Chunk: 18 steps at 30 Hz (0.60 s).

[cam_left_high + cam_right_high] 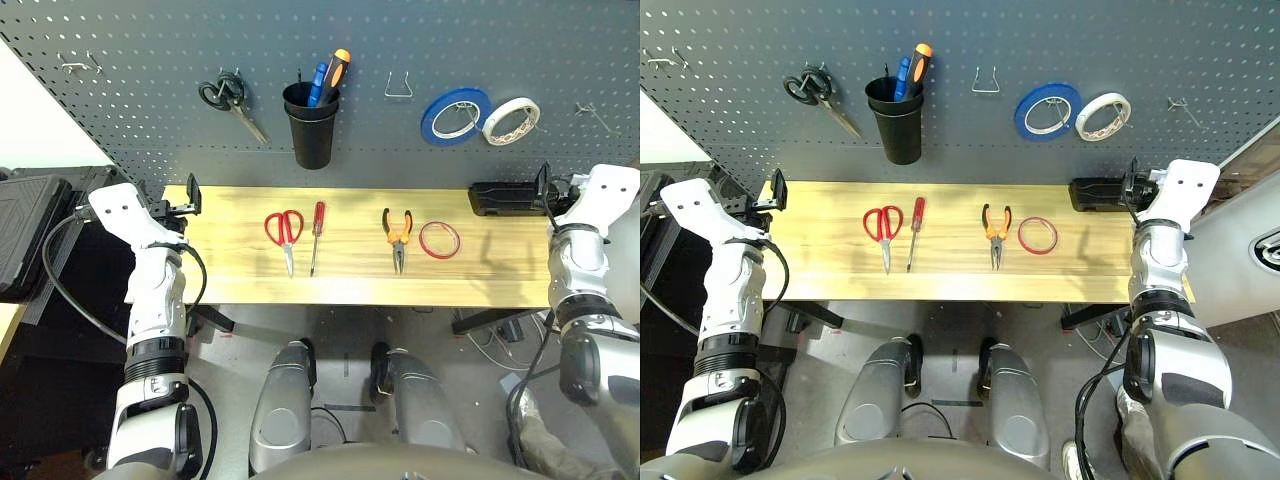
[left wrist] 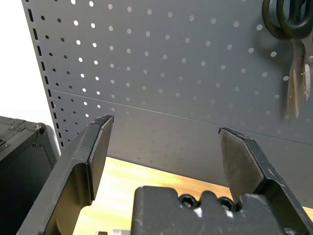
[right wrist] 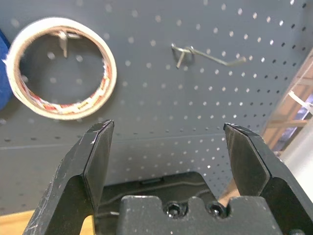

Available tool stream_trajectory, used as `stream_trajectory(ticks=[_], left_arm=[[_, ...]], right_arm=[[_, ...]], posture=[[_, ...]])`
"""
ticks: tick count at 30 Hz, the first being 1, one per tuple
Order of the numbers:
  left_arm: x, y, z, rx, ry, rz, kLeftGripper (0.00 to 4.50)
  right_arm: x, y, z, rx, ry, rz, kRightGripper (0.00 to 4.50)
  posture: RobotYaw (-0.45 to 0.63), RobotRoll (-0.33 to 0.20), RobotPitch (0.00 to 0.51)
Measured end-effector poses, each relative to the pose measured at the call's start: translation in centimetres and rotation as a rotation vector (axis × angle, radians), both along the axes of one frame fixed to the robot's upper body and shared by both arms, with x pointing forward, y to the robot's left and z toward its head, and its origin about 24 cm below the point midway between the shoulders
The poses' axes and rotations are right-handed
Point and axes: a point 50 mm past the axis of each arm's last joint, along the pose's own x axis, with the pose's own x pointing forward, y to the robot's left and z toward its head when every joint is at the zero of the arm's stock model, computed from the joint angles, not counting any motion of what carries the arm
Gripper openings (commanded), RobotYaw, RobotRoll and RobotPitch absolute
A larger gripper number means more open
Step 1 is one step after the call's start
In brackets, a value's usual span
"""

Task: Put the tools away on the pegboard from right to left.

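Observation:
Four tools lie in a row on the wooden table [image 1: 230, 280]: red-handled scissors [image 1: 285, 230], a slim red-handled screwdriver [image 1: 317, 232], orange-and-black pliers [image 1: 398, 232] and a thin red tape ring [image 1: 440, 240]. Behind them rises the dark grey pegboard [image 1: 150, 60]. My left gripper [image 1: 190, 195] hovers open over the table's far left corner, facing the pegboard [image 2: 171, 73], nothing between its fingers [image 2: 95, 147]. My right gripper [image 1: 545, 185] stands open at the far right end, and its fingers [image 3: 95, 156] are empty too.
On the pegboard hang black-handled scissors [image 1: 230, 98], a black cup [image 1: 311, 125] with tools in it, a blue tape roll [image 1: 455, 113] and a white tape roll [image 1: 511, 120]. Bare metal hooks [image 1: 398, 88] [image 3: 208, 55] stick out. A black box [image 1: 505, 198] rests at the table's right end.

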Motion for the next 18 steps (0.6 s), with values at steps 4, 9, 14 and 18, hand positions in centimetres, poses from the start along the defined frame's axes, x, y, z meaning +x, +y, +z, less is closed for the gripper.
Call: stream_trajectory(ticks=[4, 9, 14, 18], left_arm=[[0.1, 0.0, 0.1, -0.001, -0.002, 0.002, 4.49], [0.5, -0.9, 0.2, -0.02, -0.011, -0.02, 4.49], [0.0, -1.3, -0.4, -0.018, 0.051, -0.09, 4.49], [-0.7, -1.7, -0.4, 0.003, 0.096, -0.168, 4.49]], right_arm=[[0.1, 0.0, 0.0, 0.002, 0.002, 0.0, 4.5], [0.8, 0.0, 0.7, -0.02, 0.043, 0.019, 4.5], [1.2, 0.2, 0.1, -0.031, 0.151, 0.083, 4.5], [1.3, 0.4, -0.9, -0.043, 0.277, 0.158, 4.5]], posture=[[0.26, 0.0, 0.201], [0.25, 0.0, 0.216], [0.27, 0.0, 0.216], [0.32, 0.0, 0.197]])
